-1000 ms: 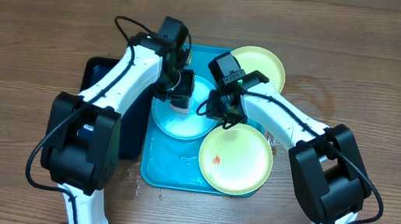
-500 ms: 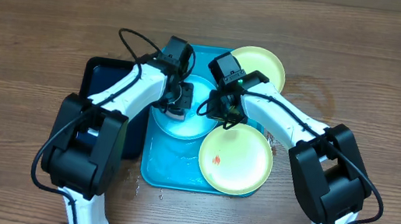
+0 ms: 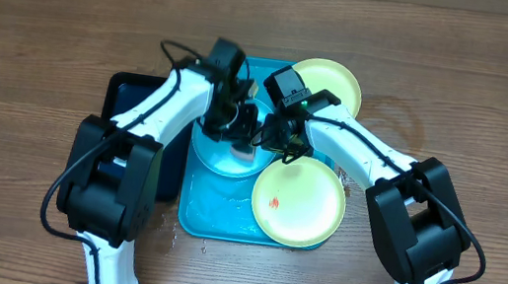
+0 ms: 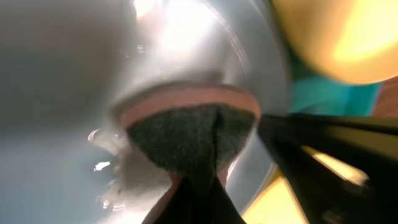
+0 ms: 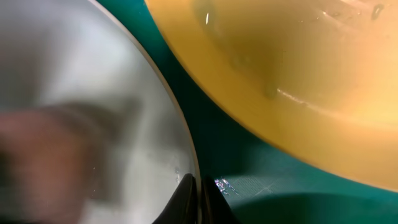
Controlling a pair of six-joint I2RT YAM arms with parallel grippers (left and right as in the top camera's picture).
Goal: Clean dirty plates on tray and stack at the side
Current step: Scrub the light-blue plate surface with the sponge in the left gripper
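The wooden table is brown with a streaky grain. On it sit a bright turquoise rectangular plastic tray and a smaller black plastic tray. The light blue round plastic plate pales to whitish at its centre. The near round plastic plate and the far round plastic plate are pale yellow-green, the near one with a small red-orange smear. The sponge is two-toned: dark green pad, pinkish-orange backing.

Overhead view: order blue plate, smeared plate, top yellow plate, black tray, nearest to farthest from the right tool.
1. blue plate, at the right tool
2. smeared plate, just below
3. top yellow plate, above
4. black tray, left
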